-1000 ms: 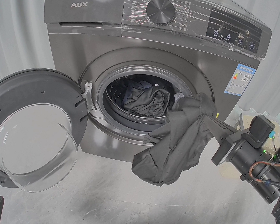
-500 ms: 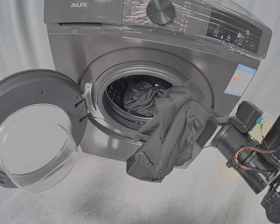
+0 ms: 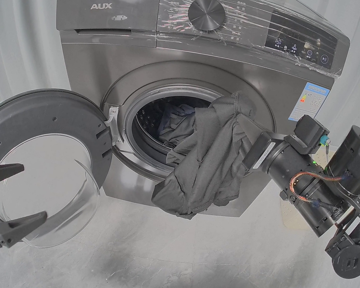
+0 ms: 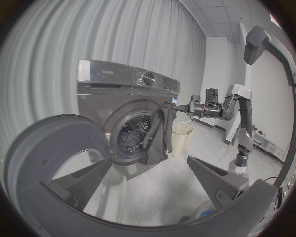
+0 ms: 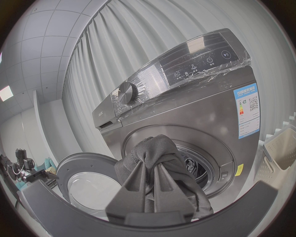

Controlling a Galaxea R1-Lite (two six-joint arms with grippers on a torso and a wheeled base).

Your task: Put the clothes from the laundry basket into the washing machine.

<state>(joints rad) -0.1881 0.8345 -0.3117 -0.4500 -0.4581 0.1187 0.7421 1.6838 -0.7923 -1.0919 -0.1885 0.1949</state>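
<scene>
Right now my two right fingers (image 5: 137,185) are clamped on one dark grey garment (image 3: 205,155). It is soft and creased and hangs across the round mouth of the single washing machine (image 3: 112,59). Dark clothes (image 3: 176,126) lie bunched in the perforated drum, but I cannot tell how many. My two left fingers (image 3: 23,222) are spread, holding nothing, before the round glass-bowled door (image 3: 36,115). One cream slotted laundry basket (image 5: 277,154) is cut off at the edge.
</scene>
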